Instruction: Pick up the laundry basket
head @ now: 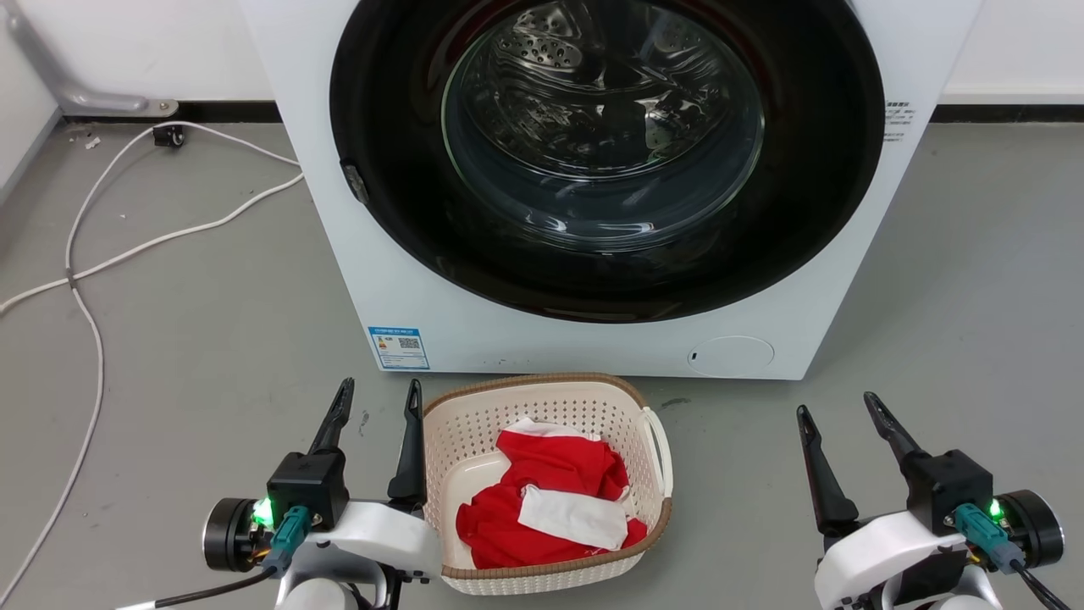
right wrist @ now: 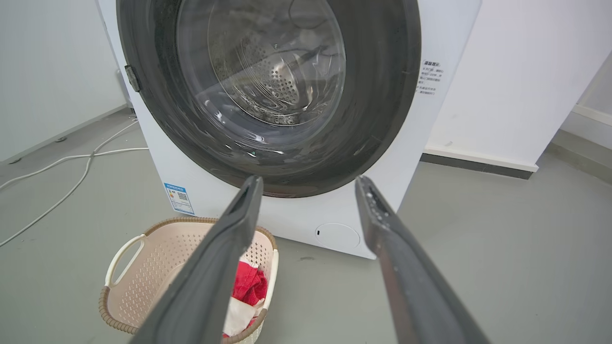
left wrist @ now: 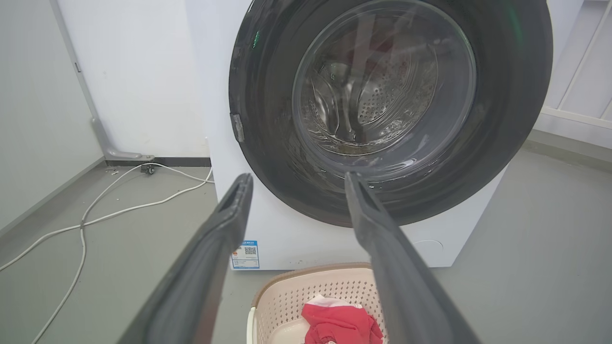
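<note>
The laundry basket point(head: 474, 440) is cream with perforated walls, a brown woven rim and white side handles. It stands on the grey floor in front of the washing machine, holding a red and white garment point(head: 550, 500). My left gripper point(head: 378, 394) is open, just left of the basket's left wall, with nothing between its fingers. My right gripper point(head: 838, 408) is open too, well to the right of the basket and apart from it. The basket point(left wrist: 306, 296) sits low in the left wrist view, and the basket point(right wrist: 158, 267) lies at the lower left of the right wrist view.
The white washing machine point(head: 406, 280) with its dark round door point(head: 610, 152) rises right behind the basket. White cables point(head: 93, 254) trail over the floor at the left, near the wall. Bare grey floor spreads to the right of the machine.
</note>
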Controlling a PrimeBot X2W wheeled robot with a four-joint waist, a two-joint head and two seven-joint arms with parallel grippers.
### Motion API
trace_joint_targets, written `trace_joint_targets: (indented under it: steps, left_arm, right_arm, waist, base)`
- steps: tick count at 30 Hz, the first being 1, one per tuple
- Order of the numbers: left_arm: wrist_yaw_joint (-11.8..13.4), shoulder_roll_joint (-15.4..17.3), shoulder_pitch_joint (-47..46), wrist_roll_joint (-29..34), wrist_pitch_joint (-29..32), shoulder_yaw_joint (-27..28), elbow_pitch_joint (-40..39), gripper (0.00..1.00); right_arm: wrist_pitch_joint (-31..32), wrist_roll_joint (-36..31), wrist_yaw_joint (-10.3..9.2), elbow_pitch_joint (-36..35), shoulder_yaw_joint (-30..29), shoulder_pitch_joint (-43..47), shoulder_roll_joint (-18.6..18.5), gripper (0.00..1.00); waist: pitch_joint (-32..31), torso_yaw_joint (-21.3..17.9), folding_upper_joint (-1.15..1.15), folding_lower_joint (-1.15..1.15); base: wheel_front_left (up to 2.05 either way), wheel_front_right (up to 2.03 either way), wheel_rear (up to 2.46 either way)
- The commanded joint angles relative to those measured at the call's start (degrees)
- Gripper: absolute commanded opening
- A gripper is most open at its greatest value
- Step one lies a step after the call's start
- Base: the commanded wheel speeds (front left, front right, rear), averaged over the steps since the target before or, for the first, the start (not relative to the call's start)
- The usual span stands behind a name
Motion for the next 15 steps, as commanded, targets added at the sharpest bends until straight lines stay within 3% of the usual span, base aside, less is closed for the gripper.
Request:
trace_joint_targets:
  steps: [1,15]
  left_arm:
    - [0.35,-0.03,-0.55,-0.15,-0.15,0.03,0.13,1.0]
    - [1.33,-0.02,-3.13,-1.55,-0.14,0.36,4.66,1.0]
  right_arm:
    - [0.07,0.41,-0.02,0.17,0.17,-0.36,0.2,1.0]
    - [0.27,1.79,-0.02,6.56,3.81,-4.71,0.16,1.0]
  waist:
    - [0.08,0.12,0.0,0.0]
    - [6.58,1.87,0.0,0.0]
  base:
    - [0.0,0.0,0.0]
    - [0.0,0.0,0.0]
